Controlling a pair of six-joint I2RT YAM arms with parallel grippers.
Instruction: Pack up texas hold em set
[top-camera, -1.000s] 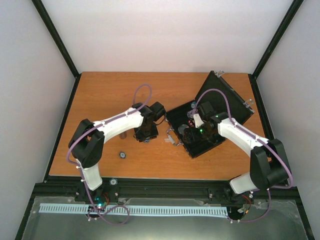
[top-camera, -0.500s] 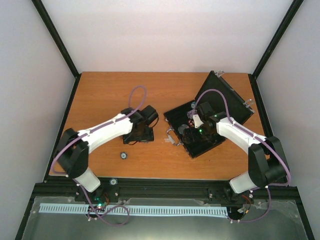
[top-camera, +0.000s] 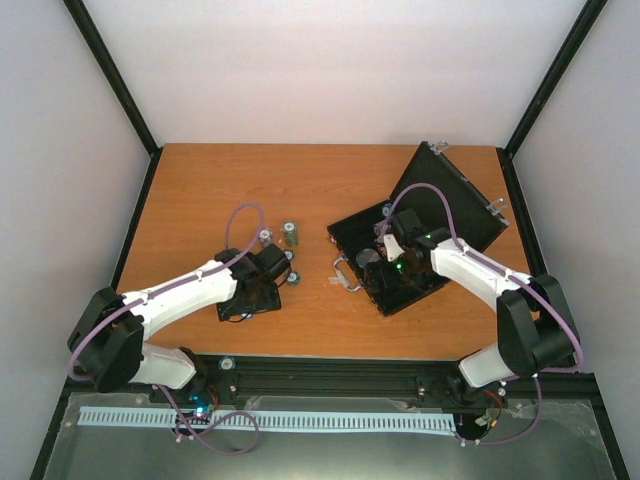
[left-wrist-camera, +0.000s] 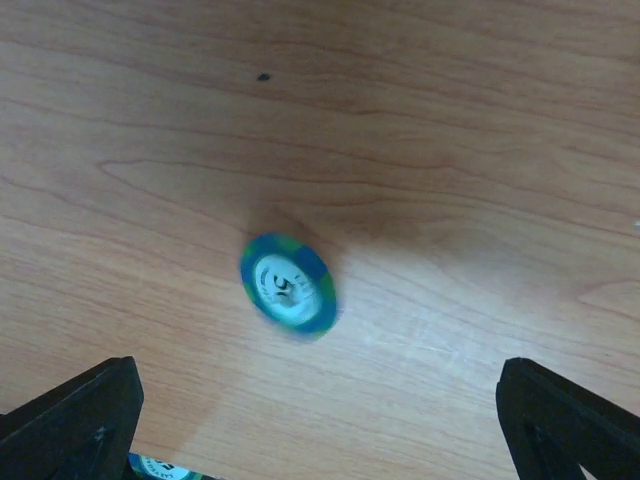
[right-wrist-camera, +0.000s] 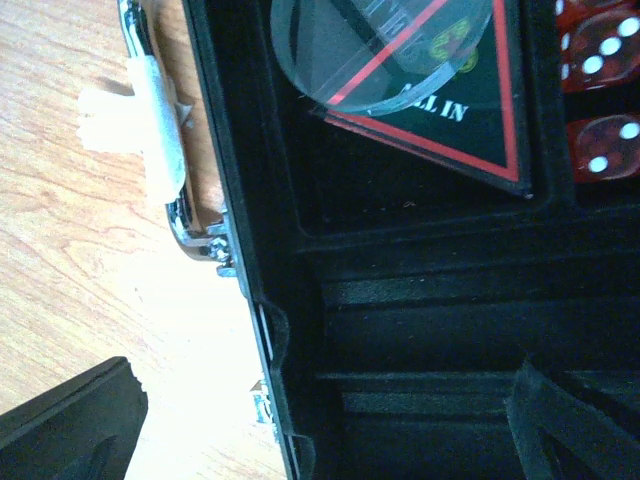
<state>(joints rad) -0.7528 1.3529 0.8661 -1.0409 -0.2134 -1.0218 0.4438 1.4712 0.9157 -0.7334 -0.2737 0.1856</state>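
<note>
**Two pairs of jaws, both spread**

Left gripper (left-wrist-camera: 320, 410), jaws wide and empty, hangs over a blue-green chip (left-wrist-camera: 289, 284) on the wooden table (left-wrist-camera: 450, 120). Right gripper (right-wrist-camera: 320, 430), jaws likewise apart, hovers above the open black case (right-wrist-camera: 420, 330) at the table's right, red dice (right-wrist-camera: 600, 60) inside.

Open black case (right-wrist-camera: 400, 330): red dice (right-wrist-camera: 600, 50), clear disc (right-wrist-camera: 370, 60), taped handle (right-wrist-camera: 190, 218)

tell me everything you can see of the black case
The black case lies open on the right of the table, lid tilted back, silver fittings at its corners. A silver handle wrapped in white tape faces left. Its dark moulded tray has ribbed slots that look empty; other pockets hold red dice and a clear disc over an "ALL IN" card.
</note>
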